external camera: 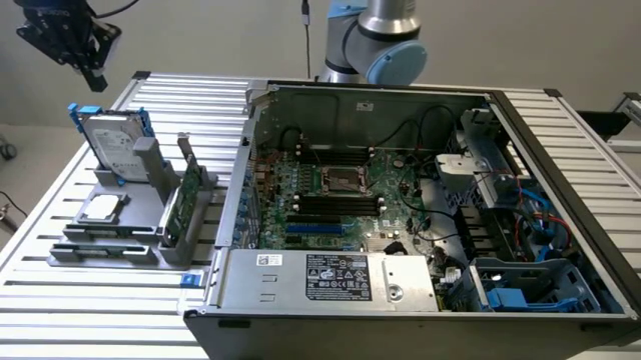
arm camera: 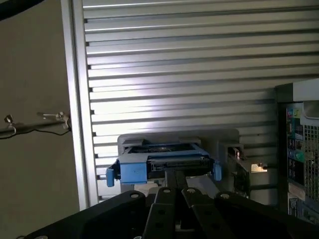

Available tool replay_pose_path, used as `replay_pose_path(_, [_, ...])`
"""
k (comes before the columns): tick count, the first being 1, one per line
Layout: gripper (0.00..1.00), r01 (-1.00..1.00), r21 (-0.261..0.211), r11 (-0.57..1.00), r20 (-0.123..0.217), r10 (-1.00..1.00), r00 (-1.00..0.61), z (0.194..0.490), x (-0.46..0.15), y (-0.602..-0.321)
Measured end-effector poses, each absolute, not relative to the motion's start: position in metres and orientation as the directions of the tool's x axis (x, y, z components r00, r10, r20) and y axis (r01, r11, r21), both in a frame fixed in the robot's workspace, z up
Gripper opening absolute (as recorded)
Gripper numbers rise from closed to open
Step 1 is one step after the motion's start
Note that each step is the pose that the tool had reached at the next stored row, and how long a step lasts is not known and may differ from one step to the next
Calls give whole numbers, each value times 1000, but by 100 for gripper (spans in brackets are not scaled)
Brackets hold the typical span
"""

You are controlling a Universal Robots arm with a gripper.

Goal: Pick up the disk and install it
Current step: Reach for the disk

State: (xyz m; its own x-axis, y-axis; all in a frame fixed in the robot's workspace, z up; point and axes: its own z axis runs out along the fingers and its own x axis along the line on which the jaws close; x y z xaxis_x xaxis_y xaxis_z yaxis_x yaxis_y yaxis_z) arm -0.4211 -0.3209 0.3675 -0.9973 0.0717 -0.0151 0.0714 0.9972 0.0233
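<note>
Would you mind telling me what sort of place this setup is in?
Probably a robotics lab bench for computer assembly: a robot arm rises beyond an open computer case on a slatted aluminium table, with the disk propped in a grey holder beside it.

The open computer case (external camera: 561, 150) lies on the surface (external camera: 60, 247), toward the exterior view's right. Just beside it, at the exterior view's left, a holder (external camera: 150, 225) stands on the same surface. The disk (external camera: 112, 146) leans tilted in the holder's far slot. The chip (external camera: 103, 208) lies flat before it. The circuit card (external camera: 179, 202) stands on edge between chip and case. The pincer (external camera: 96, 79) hangs above the disk, apart from it.
</note>
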Motion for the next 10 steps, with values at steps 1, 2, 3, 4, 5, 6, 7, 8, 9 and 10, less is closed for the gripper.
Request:
replay_pose_path(1, [11,71,23,997,-11,72,-997,367,-425,-321])
replay_pose_path(2, [11,72,23,997,-5,72,-997,367,-429,-320])
replay_pose_path(3, [11,72,22,997,2,72,-997,367,-431,-320])
replay_pose_path(4, [11,72,22,997,10,72,-997,367,-433,-320])
replay_pose_path(5, [11,72,21,997,17,72,-997,367,-434,-320])
replay_pose_path(6, [11,72,20,997,25,72,-997,367,-434,-320])
replay_pose_path(7, [11,72,20,997,29,72,-997,367,-434,-320])
replay_pose_path(8, [11,72,19,997,30,71,-997,367,-434,-320])
replay_pose_path(9, [11,72,19,997,30,71,-997,367,-434,-320])
replay_pose_path(10, [11,72,19,997,30,71,-997,367,-434,-320])
